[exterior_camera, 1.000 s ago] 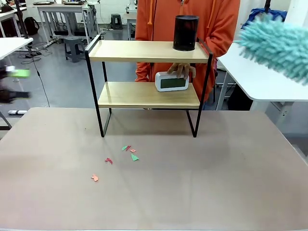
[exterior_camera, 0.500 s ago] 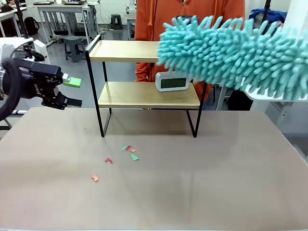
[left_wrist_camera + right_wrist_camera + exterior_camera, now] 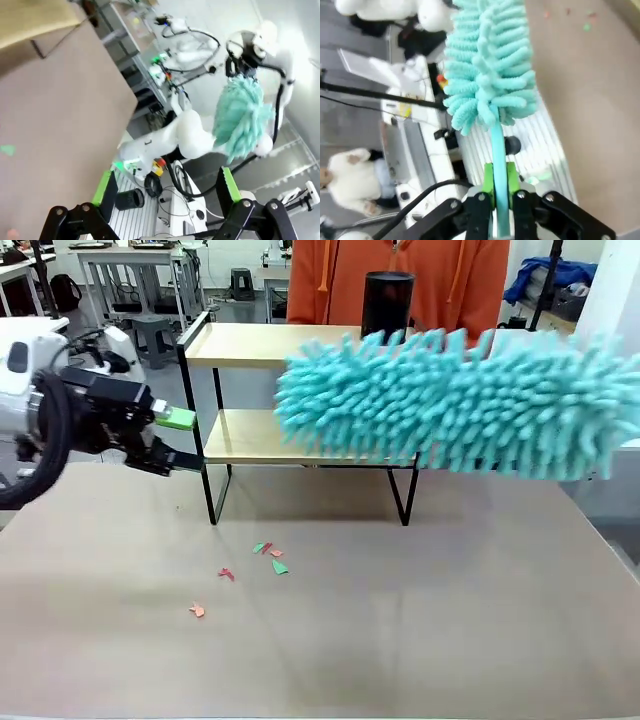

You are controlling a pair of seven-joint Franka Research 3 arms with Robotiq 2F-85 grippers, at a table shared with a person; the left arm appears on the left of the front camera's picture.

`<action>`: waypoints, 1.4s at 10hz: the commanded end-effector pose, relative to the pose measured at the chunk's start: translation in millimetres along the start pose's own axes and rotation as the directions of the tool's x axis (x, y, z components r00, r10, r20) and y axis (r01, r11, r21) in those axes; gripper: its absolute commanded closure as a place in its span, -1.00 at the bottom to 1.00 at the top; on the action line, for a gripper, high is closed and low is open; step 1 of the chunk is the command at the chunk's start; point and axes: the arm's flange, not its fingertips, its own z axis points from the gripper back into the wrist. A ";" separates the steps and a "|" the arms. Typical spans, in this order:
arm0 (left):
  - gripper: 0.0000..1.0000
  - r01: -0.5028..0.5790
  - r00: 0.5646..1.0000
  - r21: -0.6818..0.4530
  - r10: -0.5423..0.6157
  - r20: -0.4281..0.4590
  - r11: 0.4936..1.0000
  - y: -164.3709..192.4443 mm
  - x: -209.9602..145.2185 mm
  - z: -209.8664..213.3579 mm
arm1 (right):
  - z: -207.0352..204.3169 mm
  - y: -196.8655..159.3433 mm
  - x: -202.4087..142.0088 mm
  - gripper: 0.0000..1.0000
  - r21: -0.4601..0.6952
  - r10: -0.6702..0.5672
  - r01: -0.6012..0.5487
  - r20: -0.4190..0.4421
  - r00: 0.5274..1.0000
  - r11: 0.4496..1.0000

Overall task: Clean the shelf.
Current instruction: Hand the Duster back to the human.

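Note:
The shelf [image 3: 250, 345] stands at the back of the table, two wooden boards in a black frame, with a black cylinder [image 3: 387, 300] on its top board. A fluffy teal duster [image 3: 450, 405] hangs in front of the shelf's right half and hides most of the lower board. My right gripper [image 3: 498, 187] is shut on the duster's teal handle [image 3: 497, 145], below its head [image 3: 490, 65]. My left gripper [image 3: 185, 440] is open and holds nothing, just left of the shelf's left legs. In the left wrist view its green pads [image 3: 106, 187] stand wide apart, and the duster [image 3: 240, 117] shows far off.
Small red and green paper scraps [image 3: 270, 555] lie on the grey table [image 3: 450, 620] in front of the shelf. A person in an orange hoodie [image 3: 440, 280] stands right behind the shelf. White tables and stools fill the room beyond.
The duster has swung in from the right and leftward across the shelf front, now covering the clock on the lower board. My left gripper has moved right, up to the shelf's left side.

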 end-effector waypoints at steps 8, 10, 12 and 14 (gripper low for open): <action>-1.00 0.117 0.968 -0.367 -0.189 -0.166 0.923 -1.3 11.7 -77.4 | -47.2 -44.7 85.8 0.74 0.219 0.153 -0.086 -0.313 0.937 0.972; -1.00 0.100 0.948 -0.431 -0.217 -0.231 0.897 -12.4 5.2 -92.1 | -55.5 -51.2 93.0 0.74 0.228 0.150 -0.079 -0.314 0.937 0.970; -1.00 0.104 0.933 -0.405 -0.230 -0.277 0.908 -11.0 -3.8 -107.7 | -57.4 -53.7 94.1 0.74 0.230 0.136 -0.068 -0.291 0.947 0.971; -1.00 0.126 0.915 -0.388 -0.258 -0.311 0.913 -11.0 -13.3 -116.5 | -58.6 -58.3 91.9 0.74 0.233 0.113 -0.047 -0.275 0.955 0.971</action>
